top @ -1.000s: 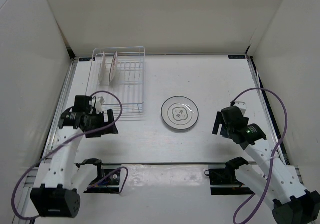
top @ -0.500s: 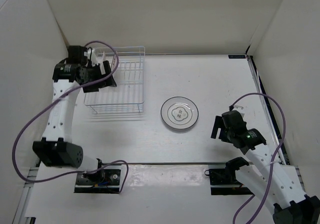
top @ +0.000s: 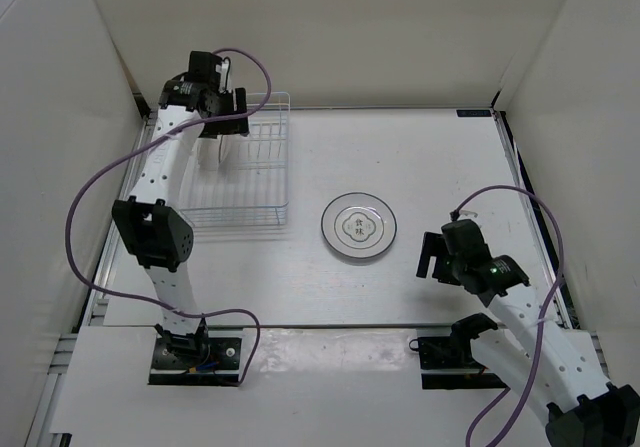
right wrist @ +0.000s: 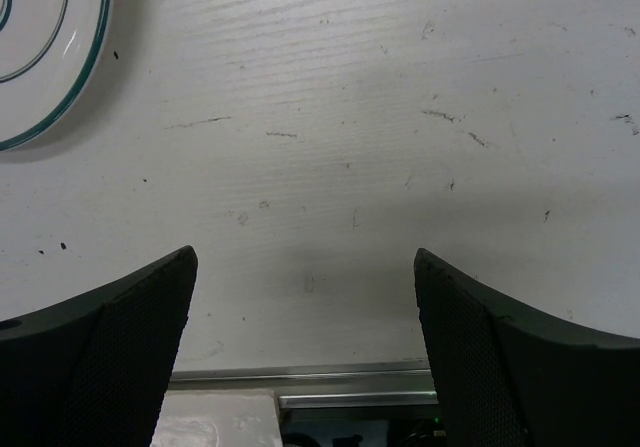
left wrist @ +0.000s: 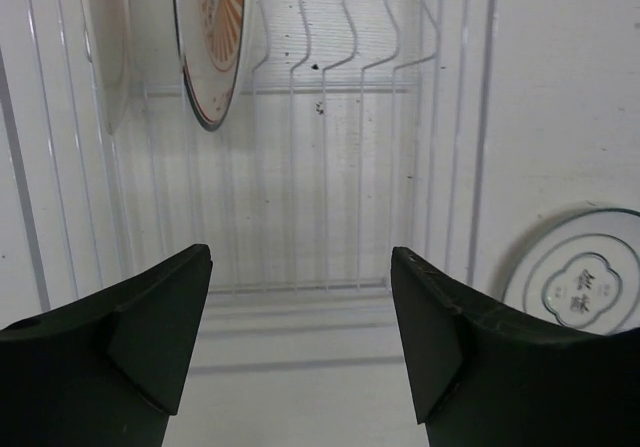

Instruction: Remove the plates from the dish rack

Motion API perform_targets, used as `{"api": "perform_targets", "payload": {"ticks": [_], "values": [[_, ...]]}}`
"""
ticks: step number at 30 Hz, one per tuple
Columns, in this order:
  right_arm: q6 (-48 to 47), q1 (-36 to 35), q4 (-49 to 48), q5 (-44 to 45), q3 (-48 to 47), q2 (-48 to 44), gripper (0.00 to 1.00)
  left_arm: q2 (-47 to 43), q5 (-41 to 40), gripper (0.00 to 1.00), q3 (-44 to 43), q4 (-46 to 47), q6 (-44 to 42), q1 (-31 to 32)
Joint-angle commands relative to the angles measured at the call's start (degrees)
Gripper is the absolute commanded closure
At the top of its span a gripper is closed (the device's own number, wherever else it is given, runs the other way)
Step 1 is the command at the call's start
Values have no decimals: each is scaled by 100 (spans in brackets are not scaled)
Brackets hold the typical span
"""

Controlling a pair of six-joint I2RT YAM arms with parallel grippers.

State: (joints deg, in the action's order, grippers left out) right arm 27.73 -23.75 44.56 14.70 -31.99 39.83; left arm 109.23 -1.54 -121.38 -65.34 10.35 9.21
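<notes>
Left pincer (left wrist: 300, 267), apart, is hovering over the rack (top: 270, 217) at ten o'clock, likely to take the upright plate (left wrist: 215, 37). Right pincer (right wrist: 305, 267) is hanging apart, empty.

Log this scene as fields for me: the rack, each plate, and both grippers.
Rack: dish rack, far left of the table
In rack: sunburst plate upright on edge; second pale plate beside it
Unloaded: scalloped plate, flat on the table
Left arm: left gripper open, empty, over the rack
Right arm: right gripper open, empty, above bare table near scalloped plate
</notes>
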Motion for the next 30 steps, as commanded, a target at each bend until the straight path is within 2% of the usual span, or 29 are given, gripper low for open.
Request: {"api": "perform_targets", "payload": {"ticks": [1, 11, 12, 18, 24, 28, 30], "values": [[-118, -25, -175, -178, 8, 77, 10, 116, -504, 18, 132, 461, -217, 10], [-171, -16, -202, -406, -9, 297, 10, 915, -971, 18, 123, 1295, -762, 274], [-188, -16, -210, -450, -1, 288, 10, 977, -971, 23, 124, 1339, -771, 283], [-215, -25, -228, -530, 17, 288, 10, 1179, -1137, 36, 326, 1717, -894, 274], [-233, -7, -246, -635, 26, 297, 10, 1311, -1515, 40, 414, 1902, -1228, 274], [-259, -16, -298, -679, 61, 306, 10, 1067, -1735, 41, 703, 2069, -1404, 423], [-268, -16, -290, -670, 61, 323, 10, 865, -1911, 17, 922, 2200, -1579, 485]]}}
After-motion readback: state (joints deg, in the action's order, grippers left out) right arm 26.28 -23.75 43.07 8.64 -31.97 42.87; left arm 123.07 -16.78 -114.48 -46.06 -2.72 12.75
